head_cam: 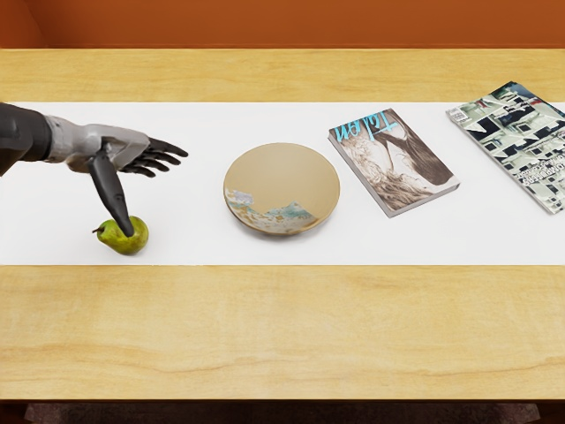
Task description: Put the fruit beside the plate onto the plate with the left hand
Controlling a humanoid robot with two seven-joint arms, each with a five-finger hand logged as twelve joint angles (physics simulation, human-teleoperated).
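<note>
Looks barely begun: near the left edge of the surface [282, 336], finds the left robot hand [124, 152] open, fingers stretched flat toward the plate [281, 150], thumb pointing down with its tip at the top of the pear [129, 240], clasping nothing. Sees the pear lying on the white strip [194, 247] close to its front edge, well apart from the empty plate at the middle. Needs, by that reckoning, the whole grasp, lift and rightward carry onto the plate; further right, passes one magazine [393, 161] and a second magazine [516, 146] by the right edge, neither involved.

Grey metallic left hand [124, 159] — black fingers, dark forearm.
</note>
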